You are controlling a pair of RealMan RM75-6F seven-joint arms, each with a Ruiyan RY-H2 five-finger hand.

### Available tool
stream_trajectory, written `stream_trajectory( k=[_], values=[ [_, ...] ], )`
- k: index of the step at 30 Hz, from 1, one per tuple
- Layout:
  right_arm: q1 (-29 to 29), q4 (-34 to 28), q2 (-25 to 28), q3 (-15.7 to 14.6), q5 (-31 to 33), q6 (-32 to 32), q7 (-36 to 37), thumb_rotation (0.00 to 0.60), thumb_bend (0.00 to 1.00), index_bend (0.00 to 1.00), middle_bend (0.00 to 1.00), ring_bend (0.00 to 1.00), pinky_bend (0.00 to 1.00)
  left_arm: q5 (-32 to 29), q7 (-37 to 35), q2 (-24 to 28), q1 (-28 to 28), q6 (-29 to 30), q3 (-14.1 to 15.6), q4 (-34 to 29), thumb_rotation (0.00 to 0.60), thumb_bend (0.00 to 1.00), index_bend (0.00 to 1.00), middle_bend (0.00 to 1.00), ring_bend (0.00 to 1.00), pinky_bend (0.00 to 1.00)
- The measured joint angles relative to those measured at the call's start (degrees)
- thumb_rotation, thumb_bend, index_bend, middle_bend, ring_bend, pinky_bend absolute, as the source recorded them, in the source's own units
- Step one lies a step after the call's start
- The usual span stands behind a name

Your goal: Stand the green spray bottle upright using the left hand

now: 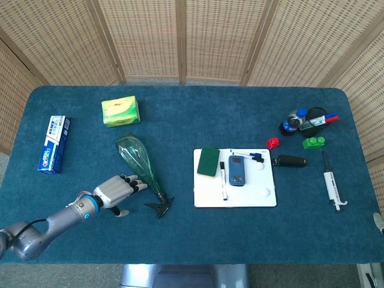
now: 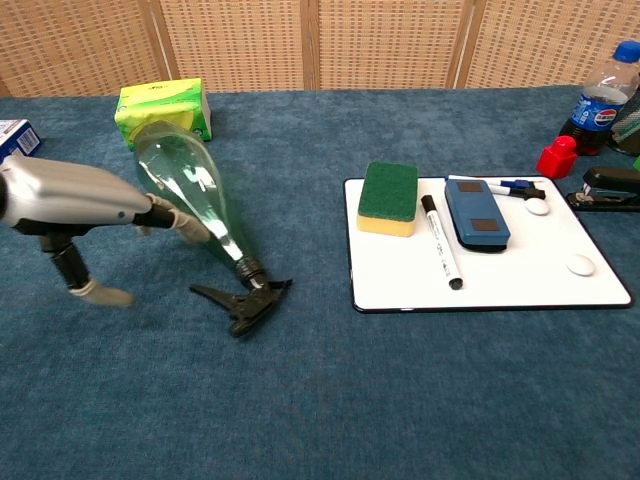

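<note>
The green spray bottle [image 1: 137, 160] lay on its side on the blue table [image 1: 180, 114], its broad base toward the far left and its black trigger head [image 1: 159, 207] pointing toward the near edge, just left of the white board [image 1: 235, 195]. It looked like thin, clear plastic and seemed empty, so it would likely be light, slick and ready to roll or skid; the narrow shoulder above the neck seemed the best place to take hold, since the trigger head would offer poor purchase. The left robot hand [image 1: 116, 191] reached in from the near left, its fingers [image 2: 172, 216] outstretched and touching the bottle's side, grasping nothing. The right robot hand just showed at the right edge of the head view. A green tissue pack [image 1: 120, 111] sat beyond the bottle, near its base.
</note>
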Motion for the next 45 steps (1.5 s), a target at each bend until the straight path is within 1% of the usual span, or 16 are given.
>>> stream_trajectory(
  k=[5, 7, 10, 12, 15, 18, 20, 23, 26, 30, 33, 36, 45],
  values=[
    [-0.2, 0.2, 0.0, 0.0, -0.2, 0.1, 0.5, 0.6, 0.31, 0.25, 0.3, 0.01, 0.06, -3.2, 1.7, -2.4, -0.2, 2.6, -0.7, -0.4, 0.44, 0.37, 0.0, 0.02, 0.0, 0.22],
    [-0.3, 0.3, 0.0, 0.1, -0.3, 0.2, 0.7, 0.6, 0.31, 0.25, 0.3, 0.01, 0.06, -3.3, 1.7, -2.3, -0.4, 2.6, -0.6, -0.8, 0.431, 0.37, 0.0, 0.02, 0.0, 0.22],
    [-0.4, 0.4, 0.0, 0.1, -0.4, 0.2, 0.9, 0.6, 0.31, 0.25, 0.3, 0.01, 0.06, -1.5, 1.4, -1.4, -0.4, 3.0, -0.3, -1.6, 0.423, 0.37, 0.05, 0.04, 0.02, 0.23],
    [-0.4, 0.4, -0.1, 0.1, -0.4, 0.2, 1.0, 0.6, 0.31, 0.25, 0.3, 0.01, 0.06, 0.9, 0.8, -0.4, -0.1, 3.8, 0.1, -2.1, 0.422, 0.37, 0.1, 0.07, 0.04, 0.23],
    [-0.3, 0.5, -0.2, 0.1, -0.5, 0.1, 1.0, 0.6, 0.31, 0.25, 0.3, 0.01, 0.06, 5.8, -1.0, 1.6, 0.3, 5.4, 1.0, -2.8, 0.422, 0.37, 0.15, 0.11, 0.06, 0.24],
    [-0.1, 0.5, -0.4, 0.2, -0.7, -0.2, 0.9, 0.6, 0.31, 0.25, 0.3, 0.01, 0.06, 12.0, -4.3, 3.7, 0.9, 8.1, 2.1, -3.0, 0.424, 0.37, 0.18, 0.13, 0.08, 0.25],
    [0.0, 0.5, -0.5, 0.2, -0.9, -0.2, 0.9, 0.6, 0.31, 0.25, 0.3, 0.01, 0.06, 16.5, -7.5, 5.1, 1.2, 11.0, 2.7, -2.7, 0.42, 0.37, 0.18, 0.13, 0.08, 0.25],
    [0.1, 0.3, -0.6, 0.3, -1.0, -0.2, 0.8, 0.6, 0.31, 0.24, 0.3, 0.01, 0.06, 20.9, -12.2, 6.9, 1.3, 15.4, 2.9, -1.3, 0.422, 0.37, 0.17, 0.11, 0.05, 0.22],
    [-0.1, 0.2, -0.6, 0.3, -1.1, 0.1, 0.8, 0.6, 0.31, 0.25, 0.3, 0.01, 0.06, 22.4, -14.1, 7.7, 0.7, 16.9, 2.3, 1.0, 0.42, 0.37, 0.17, 0.09, 0.01, 0.19],
    [-0.6, 0.1, -0.4, 0.3, -1.1, 0.6, 1.0, 0.6, 0.31, 0.25, 0.3, 0.01, 0.06, 21.9, -12.2, 6.9, -0.8, 15.4, 1.2, 3.1, 0.427, 0.37, 0.16, 0.04, 0.0, 0.14],
    [-0.8, 0.0, -0.2, 0.2, -1.1, 0.8, 1.0, 0.6, 0.31, 0.24, 0.3, 0.01, 0.06, 20.6, -9.7, 4.9, -2.3, 12.7, 0.2, 4.6, 0.423, 0.37, 0.16, 0.02, 0.0, 0.12],
    [-1.0, 0.0, -0.1, 0.3, -1.1, 1.1, 1.2, 0.6, 0.31, 0.24, 0.3, 0.01, 0.06, 19.0, -7.3, 2.4, -3.8, 10.4, -0.6, 5.8, 0.402, 0.37, 0.16, 0.01, 0.0, 0.09],
    [-1.6, 0.4, 0.0, 0.3, -0.7, 1.5, 1.9, 0.6, 0.31, 0.24, 0.3, 0.01, 0.06, 15.2, 0.3, -3.4, -6.8, 5.4, -1.7, 8.9, 0.389, 0.37, 0.16, 0.01, 0.0, 0.07]
  ],
)
